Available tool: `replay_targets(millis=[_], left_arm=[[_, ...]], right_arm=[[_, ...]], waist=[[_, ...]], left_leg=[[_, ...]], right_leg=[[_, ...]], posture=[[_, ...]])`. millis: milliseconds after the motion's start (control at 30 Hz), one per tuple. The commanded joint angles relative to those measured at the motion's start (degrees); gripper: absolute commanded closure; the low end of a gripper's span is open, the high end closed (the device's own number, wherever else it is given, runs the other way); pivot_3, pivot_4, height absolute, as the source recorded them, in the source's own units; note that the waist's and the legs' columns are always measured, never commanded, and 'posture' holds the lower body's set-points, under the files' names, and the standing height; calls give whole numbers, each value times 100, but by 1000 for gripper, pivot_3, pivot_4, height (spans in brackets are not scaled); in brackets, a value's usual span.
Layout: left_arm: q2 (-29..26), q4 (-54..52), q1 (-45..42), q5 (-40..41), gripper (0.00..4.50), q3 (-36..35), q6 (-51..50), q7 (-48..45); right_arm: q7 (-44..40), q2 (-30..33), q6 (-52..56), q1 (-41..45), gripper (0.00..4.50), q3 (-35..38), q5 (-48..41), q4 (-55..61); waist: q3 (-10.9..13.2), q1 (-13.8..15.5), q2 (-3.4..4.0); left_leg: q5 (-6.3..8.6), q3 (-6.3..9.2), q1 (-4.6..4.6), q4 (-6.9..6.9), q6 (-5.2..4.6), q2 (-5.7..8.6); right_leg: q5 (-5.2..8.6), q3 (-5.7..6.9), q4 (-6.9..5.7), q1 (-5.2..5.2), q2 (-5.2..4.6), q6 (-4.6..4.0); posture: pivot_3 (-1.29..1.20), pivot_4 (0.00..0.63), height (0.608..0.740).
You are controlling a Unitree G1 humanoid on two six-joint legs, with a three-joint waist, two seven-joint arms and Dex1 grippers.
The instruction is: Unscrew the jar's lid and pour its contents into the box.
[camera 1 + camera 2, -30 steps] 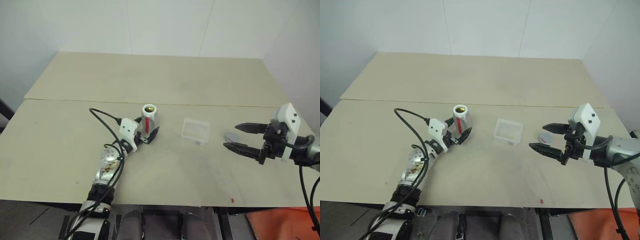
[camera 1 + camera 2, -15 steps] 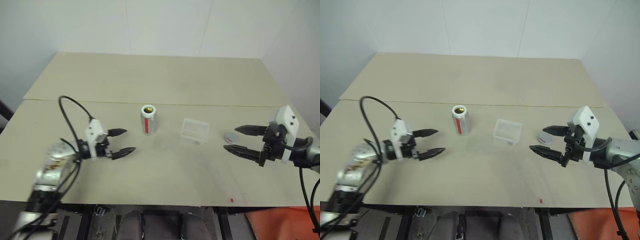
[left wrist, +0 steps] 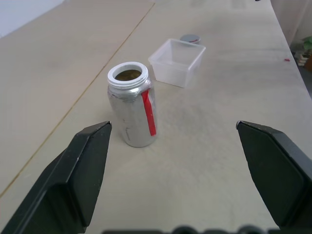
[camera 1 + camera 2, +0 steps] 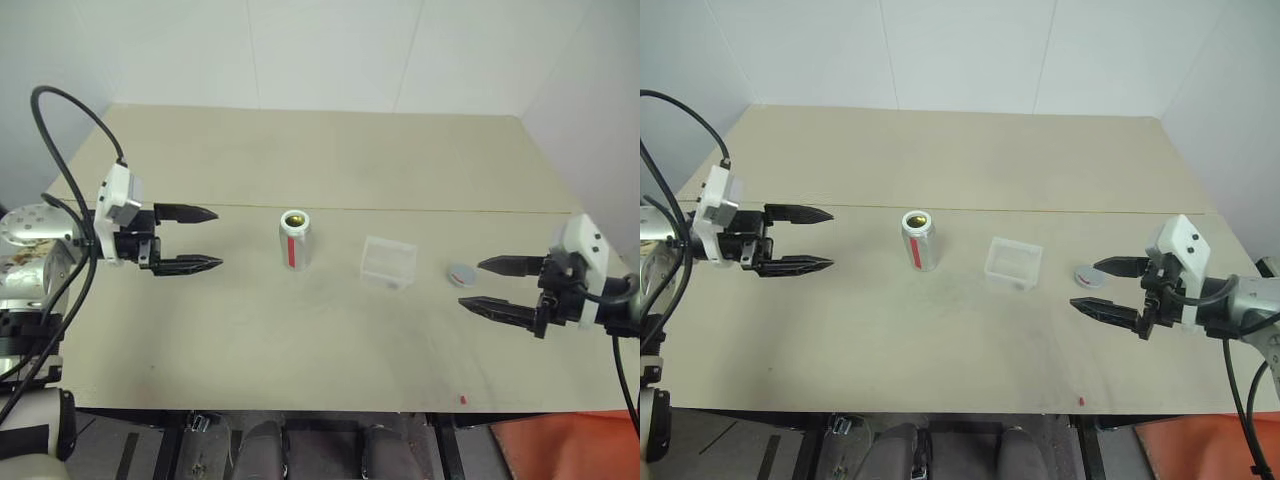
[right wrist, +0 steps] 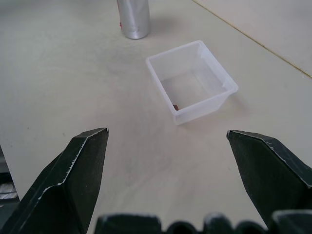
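Left claw [image 4: 205, 240]: fingers spread wide, empty, held level above the surface [image 4: 300, 330], well apart from the jar [image 4: 296, 240] and aimed toward it. Probably parked clear so the jar stands free.

Jar: upright on the surface at centre, long axis vertical, open mouth up, red stripe facing the camera. Yellowish contents [image 3: 128, 75] show through the mouth, so I judge the pour not finished.

Box [image 4: 389, 263]: just right of the jar, open side up, placed close for a short tip. A small dark speck lies in it.

Lid [image 4: 462, 273]: flat on the surface right of the box, already off.

Right claw [image 4: 482, 285]: wide open, empty, near the lid, pointing toward the box.
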State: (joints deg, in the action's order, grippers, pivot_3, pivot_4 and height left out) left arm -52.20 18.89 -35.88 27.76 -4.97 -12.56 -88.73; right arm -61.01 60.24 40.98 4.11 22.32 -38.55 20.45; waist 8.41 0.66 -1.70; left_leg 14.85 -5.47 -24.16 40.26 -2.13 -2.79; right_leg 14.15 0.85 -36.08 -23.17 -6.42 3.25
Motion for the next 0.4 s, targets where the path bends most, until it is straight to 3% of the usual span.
replay_targets(millis=[33,267,400], left_arm=[[16,-116,-61,27,75,-27,11,-141],[-20,-543,234,226,75,-111,-267,-249],[-205,-1142,819,502,75,-416,-576,-229]], right_arm=[[-178,143,-132,38,0,310,-51,-25],[-189,107,-113,-173,0,374,10,148],[-4,-131,-35,-745,0,646,-64,721]], waist=[[0,1,0],[0,1,0],[0,2,0]], left_leg=[[0,0,0,1,0,0],[0,2,-1,0,0,0],[1,17,-3,-1,-1,-3]], right_leg=[[0,0,0,0,0,0],[0,-1,0,0,0,0],[0,-2,0,-3,0,0]], posture=[[0,150,740],[0,150,740],[0,150,740]])
